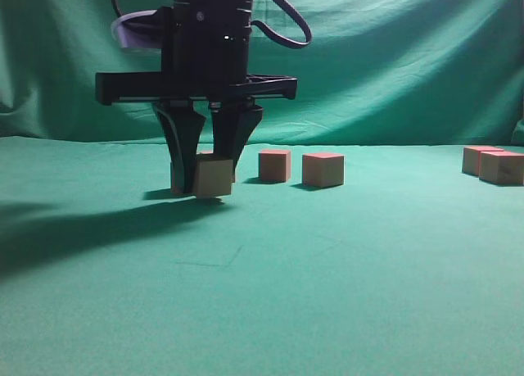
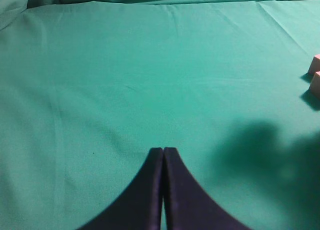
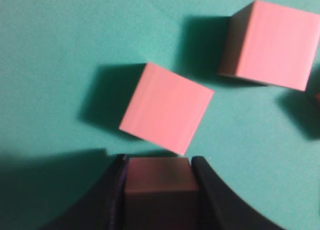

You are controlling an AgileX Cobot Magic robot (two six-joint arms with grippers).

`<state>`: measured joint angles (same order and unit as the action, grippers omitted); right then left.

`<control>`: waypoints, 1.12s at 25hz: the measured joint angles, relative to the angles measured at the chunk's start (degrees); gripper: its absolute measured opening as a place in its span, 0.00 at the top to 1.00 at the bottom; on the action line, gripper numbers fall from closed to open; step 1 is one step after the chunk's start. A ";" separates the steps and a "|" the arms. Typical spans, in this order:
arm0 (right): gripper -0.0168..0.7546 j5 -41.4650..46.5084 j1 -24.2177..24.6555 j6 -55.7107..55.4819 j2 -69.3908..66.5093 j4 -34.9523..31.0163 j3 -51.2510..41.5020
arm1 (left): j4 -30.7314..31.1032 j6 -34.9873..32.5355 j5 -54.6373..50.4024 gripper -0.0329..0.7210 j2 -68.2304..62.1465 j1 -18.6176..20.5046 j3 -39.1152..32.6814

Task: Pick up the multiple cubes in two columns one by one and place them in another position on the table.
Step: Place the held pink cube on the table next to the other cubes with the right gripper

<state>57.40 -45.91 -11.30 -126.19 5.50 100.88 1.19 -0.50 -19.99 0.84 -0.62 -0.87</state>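
Observation:
My right gripper (image 1: 206, 178) hangs over the left middle of the green table (image 1: 270, 294), shut on a cube (image 1: 213, 178). That cube sits slightly tilted, very close to the cloth. In the right wrist view the held cube (image 3: 159, 177) fills the gap between the jaws of the right gripper (image 3: 159, 161). Just beyond it lie a rotated pink cube (image 3: 166, 108) and another cube (image 3: 270, 44). Two cubes (image 1: 274, 165) (image 1: 322, 169) stand to the gripper's right. My left gripper (image 2: 163, 150) is shut on nothing above bare cloth.
Two more cubes (image 1: 479, 159) (image 1: 501, 167) sit at the far right of the table. Two cube corners (image 2: 315, 64) (image 2: 316, 83) show at the right edge of the left wrist view. A wrinkled green backdrop (image 1: 393, 56) hangs behind the table.

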 joint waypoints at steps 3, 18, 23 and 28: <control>0.64 0.00 0.00 0.03 0.00 -0.03 0.00 | 0.00 0.00 0.00 0.96 0.00 0.00 0.00; 0.64 -0.86 0.00 1.77 -0.85 0.07 0.00 | 0.00 0.00 0.00 0.96 0.00 0.00 0.00; 0.64 -0.76 0.00 1.77 -0.87 0.07 0.00 | 0.00 0.00 0.00 0.96 0.00 0.00 0.00; 0.64 -0.67 0.00 1.77 -0.87 0.07 0.00 | 0.00 0.00 0.00 0.96 0.00 0.00 0.00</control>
<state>56.73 -45.91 -9.53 -127.06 5.57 100.88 1.19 -0.50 -19.99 0.84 -0.62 -0.87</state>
